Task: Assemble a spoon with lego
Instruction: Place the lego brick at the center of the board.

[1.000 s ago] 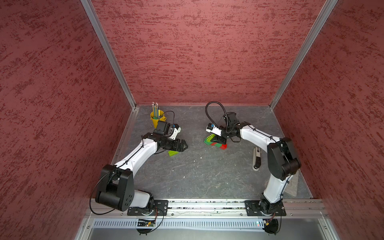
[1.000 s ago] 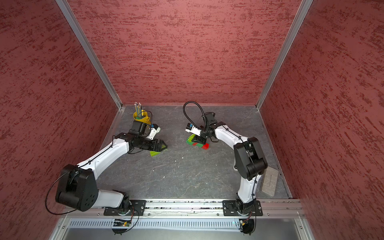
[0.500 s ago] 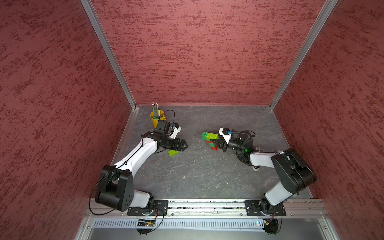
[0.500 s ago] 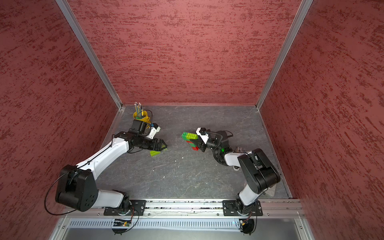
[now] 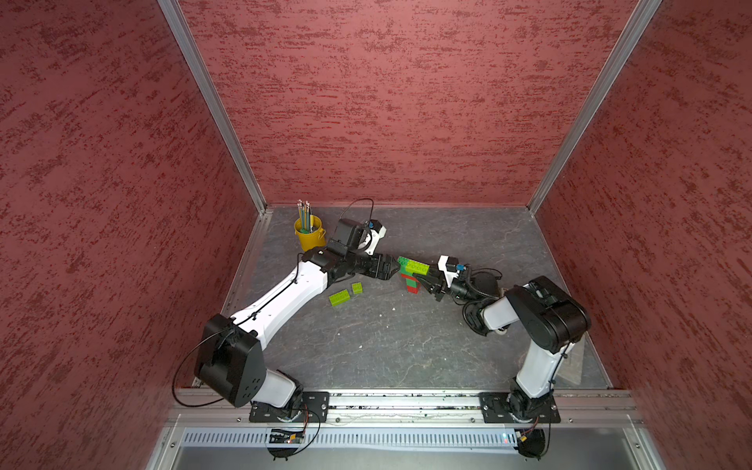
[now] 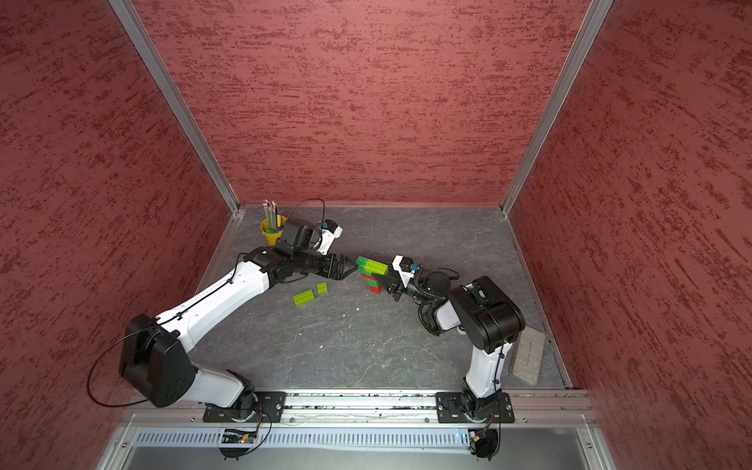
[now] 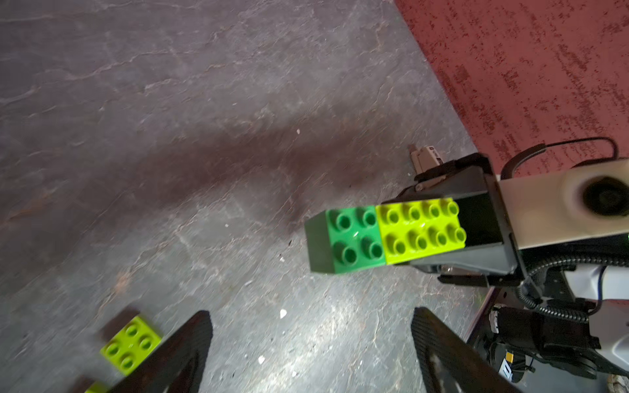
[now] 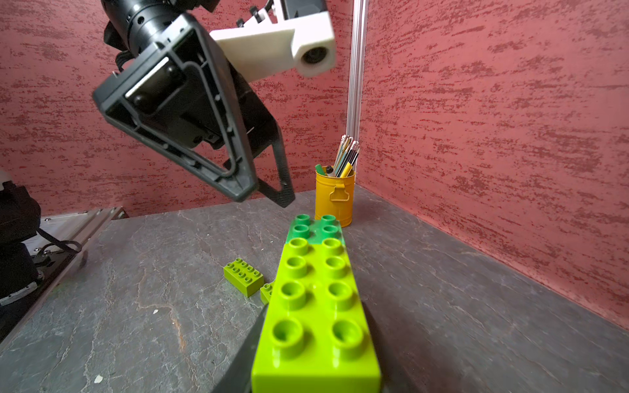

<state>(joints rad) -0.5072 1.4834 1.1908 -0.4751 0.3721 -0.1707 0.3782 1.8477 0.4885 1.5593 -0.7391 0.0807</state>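
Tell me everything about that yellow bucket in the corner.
The yellow bucket looks like painted metal, small and round, with a handle lug on its side. It stands upright on the grey table in the far left corner, holding pencils and pens. Only table and contents visibly touch it; the left arm's wrist sits close beside.

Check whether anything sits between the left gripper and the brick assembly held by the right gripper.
Nothing visible does. The open left gripper faces the dark-green end of the half-built spoon, with only bare table below the gap. Two loose lime bricks lie off to the side.
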